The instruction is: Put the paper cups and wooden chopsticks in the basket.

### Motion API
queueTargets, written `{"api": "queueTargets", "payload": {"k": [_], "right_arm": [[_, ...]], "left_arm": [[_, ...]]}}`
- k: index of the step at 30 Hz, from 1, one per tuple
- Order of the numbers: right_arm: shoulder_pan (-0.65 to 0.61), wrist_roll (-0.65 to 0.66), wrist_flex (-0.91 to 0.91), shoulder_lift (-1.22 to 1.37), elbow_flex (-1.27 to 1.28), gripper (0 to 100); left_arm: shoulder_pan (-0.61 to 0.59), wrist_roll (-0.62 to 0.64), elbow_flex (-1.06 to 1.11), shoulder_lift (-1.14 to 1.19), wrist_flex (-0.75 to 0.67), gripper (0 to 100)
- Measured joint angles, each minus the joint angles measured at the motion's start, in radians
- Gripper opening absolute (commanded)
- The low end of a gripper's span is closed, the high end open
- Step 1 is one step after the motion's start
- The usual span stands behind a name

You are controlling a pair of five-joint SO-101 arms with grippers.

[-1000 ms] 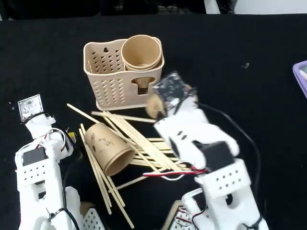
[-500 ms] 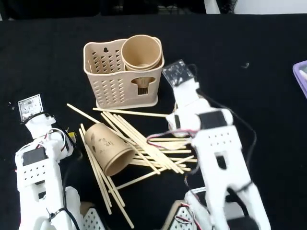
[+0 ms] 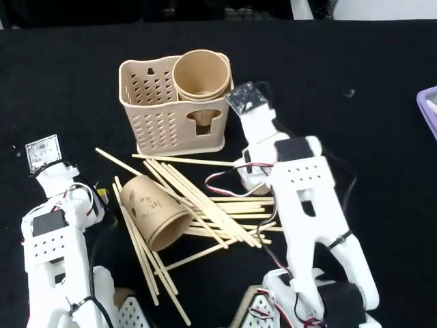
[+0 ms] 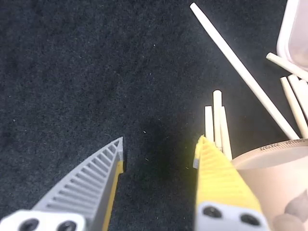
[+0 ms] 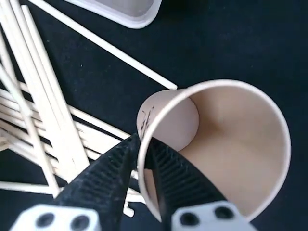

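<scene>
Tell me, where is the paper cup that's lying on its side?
In the high view the paper cup lies among the scattered chopsticks, below the basket in the picture, close beside the left gripper.

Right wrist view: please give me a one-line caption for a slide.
Right gripper shut on the rim of a paper cup, beside loose wooden chopsticks on the black table.

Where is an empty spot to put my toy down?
Bare table lies left of the basket, and on the far right beside the purple thing. In front of the basket it is crowded with chopsticks and a tipped cup.
</scene>
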Motion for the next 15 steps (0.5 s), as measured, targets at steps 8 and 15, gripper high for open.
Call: {"api": "queueTargets", "payload": {"k": [8, 15], "right_arm": [[0.006, 0.003, 0.23, -0.106, -0.531, 1.1], [-0.078, 0.002, 0.235, 0.035, -1.065, 1.1]], "left_arm": [[0.0, 0.0, 0.0, 0.0, 0.0, 24], [0.0, 0.0, 0.0, 0.0, 0.0, 24]]}}
